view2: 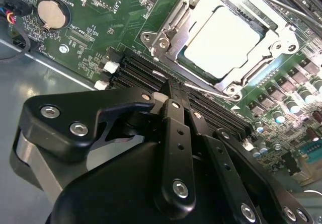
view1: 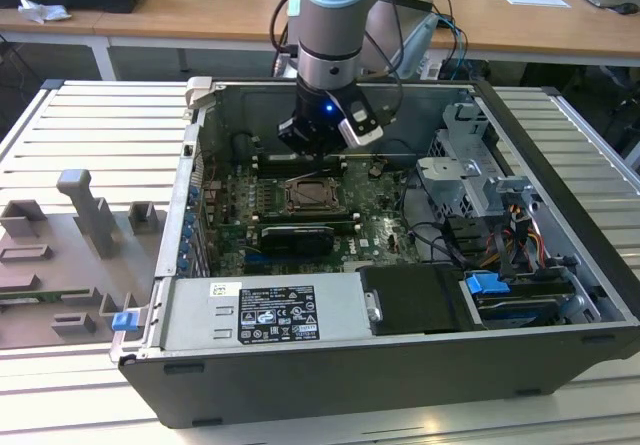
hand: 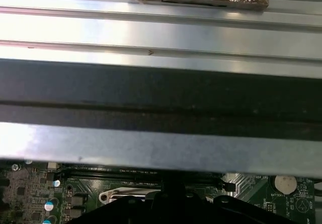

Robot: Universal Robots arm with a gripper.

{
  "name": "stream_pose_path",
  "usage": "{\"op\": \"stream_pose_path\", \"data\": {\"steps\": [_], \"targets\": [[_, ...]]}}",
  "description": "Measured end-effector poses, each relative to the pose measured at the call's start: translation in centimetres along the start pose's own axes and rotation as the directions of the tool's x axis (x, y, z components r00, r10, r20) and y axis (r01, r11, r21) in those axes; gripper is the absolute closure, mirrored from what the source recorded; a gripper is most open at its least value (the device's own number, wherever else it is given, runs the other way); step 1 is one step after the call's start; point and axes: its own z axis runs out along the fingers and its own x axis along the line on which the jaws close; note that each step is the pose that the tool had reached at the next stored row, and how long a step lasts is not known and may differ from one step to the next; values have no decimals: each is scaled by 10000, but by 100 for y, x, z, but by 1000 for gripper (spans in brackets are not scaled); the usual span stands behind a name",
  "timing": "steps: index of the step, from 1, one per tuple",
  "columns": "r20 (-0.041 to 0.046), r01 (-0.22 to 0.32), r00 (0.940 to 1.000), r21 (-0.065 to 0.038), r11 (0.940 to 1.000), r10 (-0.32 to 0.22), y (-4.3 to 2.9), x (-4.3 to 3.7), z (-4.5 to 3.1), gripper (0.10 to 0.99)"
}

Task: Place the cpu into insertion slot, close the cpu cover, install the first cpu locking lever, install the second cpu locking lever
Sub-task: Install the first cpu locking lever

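Tool (view2: 173, 90), fingers narrowed together and empty, we find at the far edge of the insertion slot (view2: 229, 40), where the cpu (view2: 224, 43) sits under the lowered cpu cover (view2: 168, 27).

You are in a robotics lab: an open computer case (view1: 400, 295) on a ribbed metal bench (view1: 90, 135), wooden desks (view1: 200, 10) behind.
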Motion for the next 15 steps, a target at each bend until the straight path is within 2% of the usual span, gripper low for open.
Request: {"op": "stream_pose_path", "data": {"steps": [8,15], "targets": [[0,-1,10000,18,10000,1,-11,-28,80,980],[-6,0,10000,116,9999,0,-14,-29,107,980]]}}
